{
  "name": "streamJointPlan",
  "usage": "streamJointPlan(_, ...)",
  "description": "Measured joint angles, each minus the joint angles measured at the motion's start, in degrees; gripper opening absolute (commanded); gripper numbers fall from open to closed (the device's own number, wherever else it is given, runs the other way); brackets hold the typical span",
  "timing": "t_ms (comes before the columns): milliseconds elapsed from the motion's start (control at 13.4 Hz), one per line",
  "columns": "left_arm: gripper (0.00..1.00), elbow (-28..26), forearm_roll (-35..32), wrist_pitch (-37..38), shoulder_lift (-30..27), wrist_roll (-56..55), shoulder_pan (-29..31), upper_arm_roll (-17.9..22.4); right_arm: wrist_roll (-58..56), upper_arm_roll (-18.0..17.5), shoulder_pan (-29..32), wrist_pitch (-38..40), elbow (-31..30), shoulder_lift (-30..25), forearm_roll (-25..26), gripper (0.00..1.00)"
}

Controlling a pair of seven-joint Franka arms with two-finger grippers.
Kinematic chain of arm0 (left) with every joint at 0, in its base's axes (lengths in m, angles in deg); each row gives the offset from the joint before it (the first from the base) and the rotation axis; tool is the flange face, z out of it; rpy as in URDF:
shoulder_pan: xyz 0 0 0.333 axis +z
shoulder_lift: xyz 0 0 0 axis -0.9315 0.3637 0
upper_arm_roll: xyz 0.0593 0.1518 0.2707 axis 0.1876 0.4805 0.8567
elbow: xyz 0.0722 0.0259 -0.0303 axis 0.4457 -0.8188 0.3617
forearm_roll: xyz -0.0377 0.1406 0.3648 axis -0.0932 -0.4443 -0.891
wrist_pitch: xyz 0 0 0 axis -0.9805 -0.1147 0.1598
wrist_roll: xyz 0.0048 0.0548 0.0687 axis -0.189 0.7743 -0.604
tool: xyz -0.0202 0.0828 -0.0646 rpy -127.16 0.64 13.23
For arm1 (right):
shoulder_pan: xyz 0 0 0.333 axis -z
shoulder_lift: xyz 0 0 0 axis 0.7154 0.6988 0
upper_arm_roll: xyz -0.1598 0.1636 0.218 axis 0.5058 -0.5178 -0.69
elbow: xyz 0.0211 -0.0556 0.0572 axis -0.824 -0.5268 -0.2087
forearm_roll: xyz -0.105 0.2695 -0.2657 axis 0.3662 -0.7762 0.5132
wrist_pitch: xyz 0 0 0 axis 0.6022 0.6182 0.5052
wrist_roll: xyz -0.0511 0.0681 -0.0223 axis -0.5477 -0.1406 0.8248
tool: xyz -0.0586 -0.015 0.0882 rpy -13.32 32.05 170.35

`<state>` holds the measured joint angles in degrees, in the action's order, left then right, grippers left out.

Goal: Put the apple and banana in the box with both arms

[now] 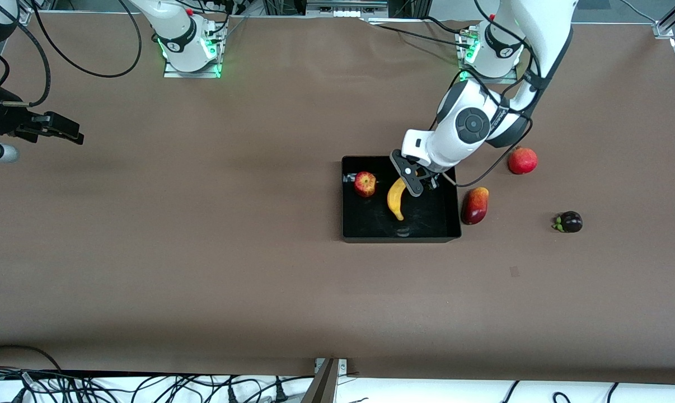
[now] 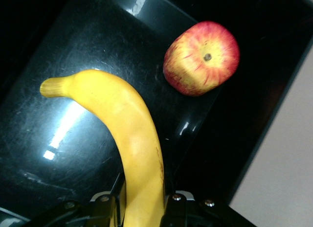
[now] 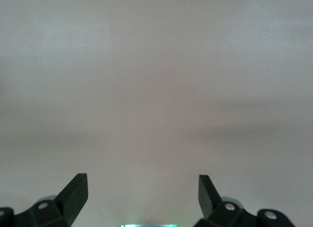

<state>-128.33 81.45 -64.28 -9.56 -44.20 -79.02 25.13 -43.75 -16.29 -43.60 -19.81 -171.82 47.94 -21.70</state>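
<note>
The black box (image 1: pixel 399 239) sits mid-table toward the left arm's end. The red-and-yellow apple (image 1: pixel 365 184) lies in it, and also shows in the left wrist view (image 2: pixel 201 58). The yellow banana (image 1: pixel 396 198) is over the box beside the apple. My left gripper (image 1: pixel 413 184) is above the box, shut on the banana's end farther from the front camera. In the left wrist view the banana (image 2: pixel 132 134) runs out from between the left gripper (image 2: pixel 142 210) over the box floor (image 2: pixel 73 65). My right gripper (image 1: pixel 71 131) waits open and empty over bare table at the right arm's end; its wrist view (image 3: pixel 142 188) shows only tabletop.
An oval dark-red-and-orange fruit (image 1: pixel 475 205) lies just outside the box wall, toward the left arm's end. A round red fruit (image 1: pixel 523 160) and a dark purple fruit (image 1: pixel 570 221) lie farther that way. Cables run along the table's near edge.
</note>
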Motion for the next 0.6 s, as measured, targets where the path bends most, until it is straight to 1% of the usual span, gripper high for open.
streamJointPlan(149,0.00,0.0,-0.2,-1.4,1.3,0.3,0.0,0.4,0.0,0.0,0.0,0.0,0.0,0.0,0.0,1.00)
streamJointPlan(223,0.29,0.2,-0.3,-1.8,1.6,0.4,0.0,0.6,0.0,0.0,0.0,0.0,0.0,0.0,0.0,1.00)
streamJointPlan(298,0.99,0.3,-0.4,-2.0,1.7,0.4,0.0,0.8,0.0,0.0,0.0,0.0,0.0,0.0,0.0,1.00)
streamJointPlan(595,1.00,0.8,-0.4,-1.9,1.4,0.4,0.9,2.1,0.0,0.0,0.0,0.0,0.0,0.0,0.0,1.00)
